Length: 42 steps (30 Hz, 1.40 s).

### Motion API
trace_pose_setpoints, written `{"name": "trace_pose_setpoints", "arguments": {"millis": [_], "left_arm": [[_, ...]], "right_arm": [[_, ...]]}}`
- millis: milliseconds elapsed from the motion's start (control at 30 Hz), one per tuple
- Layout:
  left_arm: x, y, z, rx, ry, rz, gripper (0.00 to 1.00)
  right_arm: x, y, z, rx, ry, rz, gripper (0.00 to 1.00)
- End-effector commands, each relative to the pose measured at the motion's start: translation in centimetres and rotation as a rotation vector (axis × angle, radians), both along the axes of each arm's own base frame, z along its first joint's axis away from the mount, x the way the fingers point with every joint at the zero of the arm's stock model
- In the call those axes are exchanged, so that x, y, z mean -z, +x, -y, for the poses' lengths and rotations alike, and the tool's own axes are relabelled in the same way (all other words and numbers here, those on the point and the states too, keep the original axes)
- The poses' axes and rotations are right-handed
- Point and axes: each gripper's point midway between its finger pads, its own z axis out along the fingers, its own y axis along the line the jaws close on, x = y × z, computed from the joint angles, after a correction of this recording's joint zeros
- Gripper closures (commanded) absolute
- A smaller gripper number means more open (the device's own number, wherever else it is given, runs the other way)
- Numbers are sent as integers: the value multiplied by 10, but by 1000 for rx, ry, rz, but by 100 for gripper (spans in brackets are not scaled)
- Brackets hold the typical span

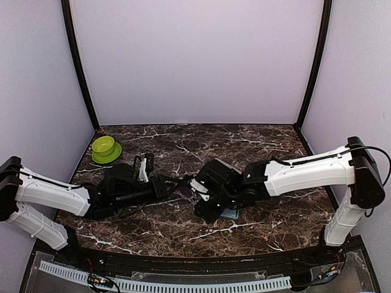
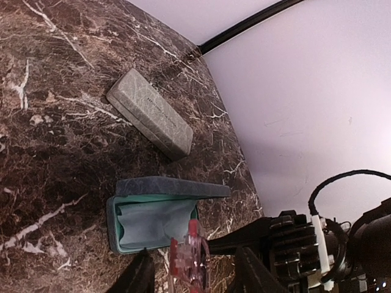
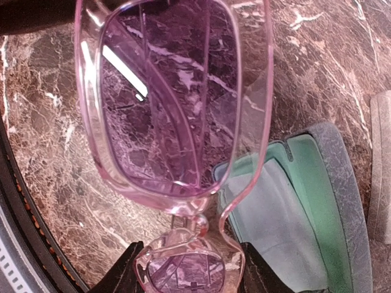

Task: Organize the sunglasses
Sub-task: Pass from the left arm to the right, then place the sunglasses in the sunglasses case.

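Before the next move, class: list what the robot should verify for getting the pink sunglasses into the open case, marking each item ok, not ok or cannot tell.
1. Right gripper grips the sunglasses: ok, the frame sits between its fingers and touches both.
2. Left gripper clear of the frame: ok, there is a gap on either side.
3. Open case lid up: ok, the teal lining shows.
4. Case interior free: cannot tell, something pale covers it, either cloth or lining.
5. Temples folded: cannot tell.
6. Closed case out of the way: ok, it lies apart from the open one.
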Motion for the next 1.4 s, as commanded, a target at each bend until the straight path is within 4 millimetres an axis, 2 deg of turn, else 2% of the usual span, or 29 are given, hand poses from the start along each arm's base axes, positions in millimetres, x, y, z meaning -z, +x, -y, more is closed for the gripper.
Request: {"name": "trace_pose_setpoints", "arguments": {"millis": [0, 100, 167, 233, 467, 633, 900, 1367], "left_arm": [[-2, 0, -6, -6, 43, 29, 49], [-4, 2, -14, -31, 80, 56, 42], [-8, 4, -21, -51, 104, 83, 39], [-10, 6, -28, -75, 135, 111, 39], [-20, 9, -38, -95, 195, 179, 38], [-21, 9, -38, -88, 207, 195, 38], [-19, 8, -38, -84, 198, 192, 38], [-17, 9, -29, -60, 195, 190, 38]], "right_arm": [[1, 2, 23, 23, -86, 23, 61], [8, 1, 42, 17, -174, 39, 65], [5, 2, 52, 5, -213, 61, 66], [11, 1, 69, -8, -276, 77, 68], [7, 9, 86, -76, -409, 155, 70], [12, 19, 91, -125, -504, 188, 63], [18, 19, 83, -226, -501, 170, 63], [39, 36, 86, -220, -560, 112, 63]]}}
